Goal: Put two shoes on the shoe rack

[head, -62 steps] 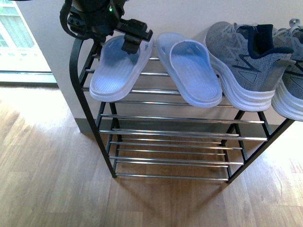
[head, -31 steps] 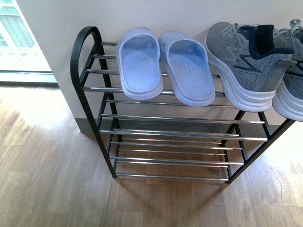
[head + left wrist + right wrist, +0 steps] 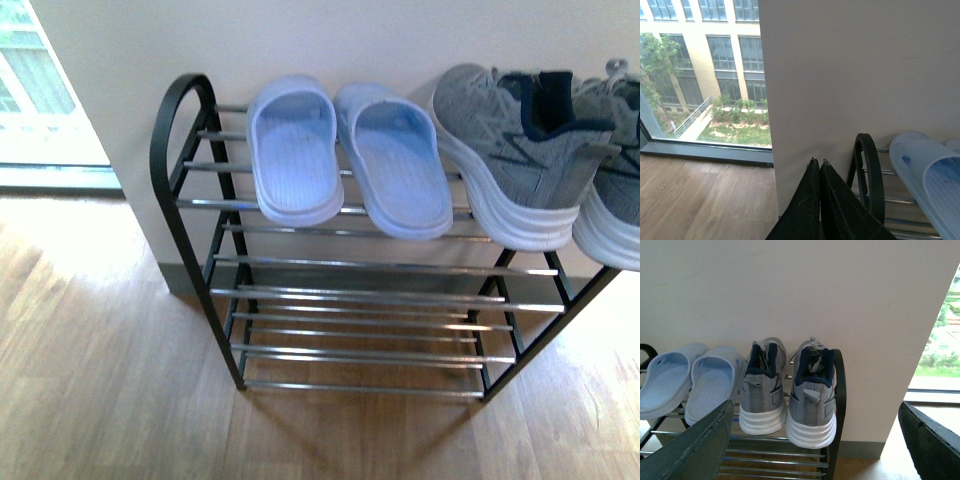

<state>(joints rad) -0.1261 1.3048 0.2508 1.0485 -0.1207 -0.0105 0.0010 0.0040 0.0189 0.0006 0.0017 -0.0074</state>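
Both grey shoes stand side by side on the top tier of the shoe rack [image 3: 360, 265], at its right end. In the front view one shoe [image 3: 510, 150] shows whole and the other [image 3: 615, 200] is cut by the picture's edge. The right wrist view has their heels facing me, one shoe [image 3: 762, 395] beside the other [image 3: 812, 402], against the black side frame [image 3: 839, 405]. My right gripper [image 3: 816, 406] is open and back from the heels, holding nothing. My left gripper [image 3: 817, 161] is shut on nothing, near the rack's other arched frame [image 3: 867, 175]. Neither arm shows in the front view.
Two pale blue slippers [image 3: 295, 150] [image 3: 395, 160] lie on the top tier, left of the shoes. The rack backs onto a plain wall [image 3: 330, 40]. Wood floor [image 3: 100, 380] spreads in front. A floor-level window [image 3: 700, 75] lies left of the wall.
Two seconds ago my left arm was over the left slipper at the rack's top left; it has left the front view. That slipper now lies straighter, close beside the other one.
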